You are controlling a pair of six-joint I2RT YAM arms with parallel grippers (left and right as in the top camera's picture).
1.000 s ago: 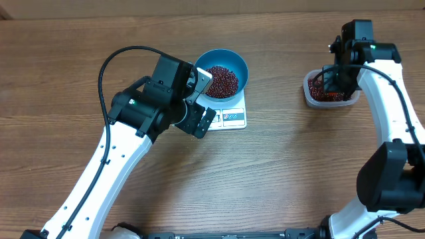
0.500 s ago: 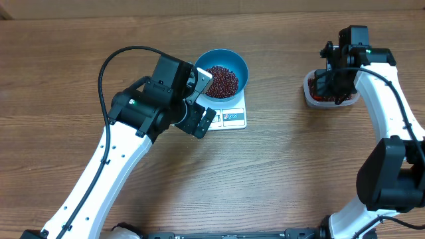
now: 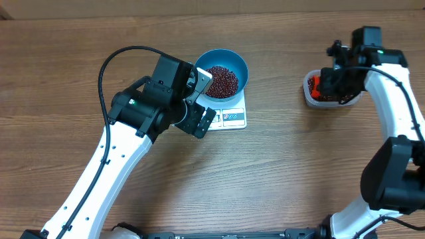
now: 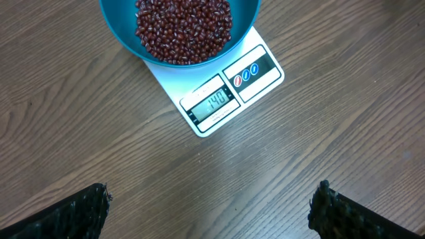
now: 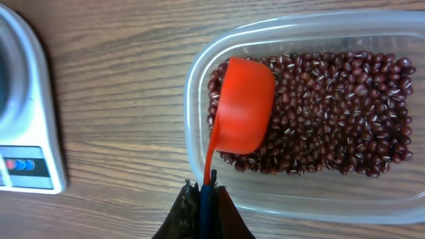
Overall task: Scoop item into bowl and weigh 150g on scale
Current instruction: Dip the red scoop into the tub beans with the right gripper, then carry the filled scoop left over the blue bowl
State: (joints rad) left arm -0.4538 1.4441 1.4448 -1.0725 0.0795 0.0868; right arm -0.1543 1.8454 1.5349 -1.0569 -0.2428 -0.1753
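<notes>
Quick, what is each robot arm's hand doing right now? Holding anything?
Left gripper: fingers wide open, holding nothing.
Right gripper: fingers shut on the handle of the orange scoop.

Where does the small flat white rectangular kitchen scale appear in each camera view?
Overhead: small flat white rectangular scale, upper centre, under round bright blue bowl.
Left wrist: top centre.
Right wrist: left edge, cut off.
Shared landmark: its blue-marked buttons.

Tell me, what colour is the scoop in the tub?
The scoop is orange-red; right wrist view shows it best.
</notes>
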